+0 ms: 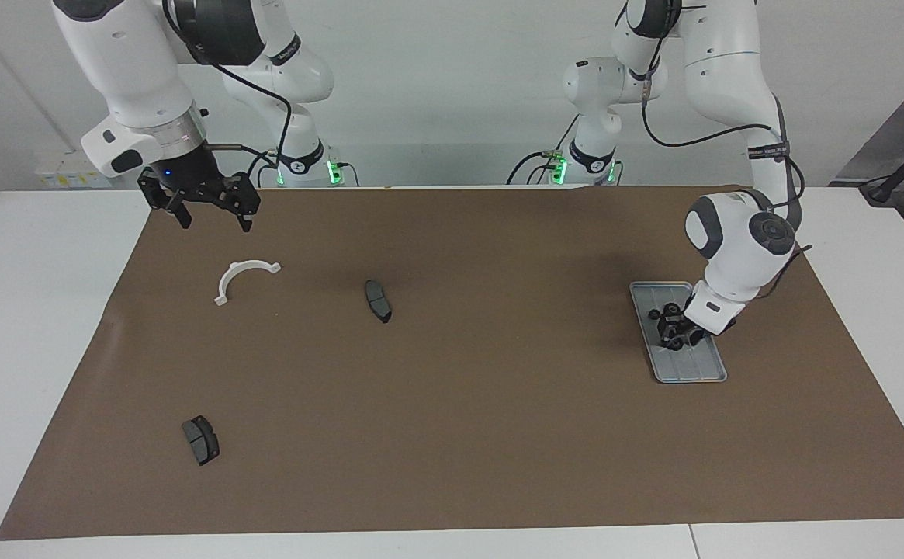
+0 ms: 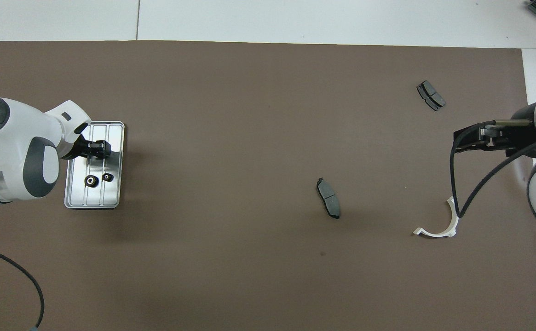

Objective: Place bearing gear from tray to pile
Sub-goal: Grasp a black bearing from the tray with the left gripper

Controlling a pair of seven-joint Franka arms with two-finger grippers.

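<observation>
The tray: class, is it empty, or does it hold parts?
Not empty. The tray holds three small black gears, two of them lying side by side in the overhead view, with the left gripper over it.

A: Type of site?
B: Robotics laboratory. Two white arms (image 1: 149,85) are mounted at the 12 o'clock edge of a white table (image 1: 32,310), with cabling, lit green base indicators (image 1: 334,169), a brown work mat (image 1: 452,435) and bare white walls.
</observation>
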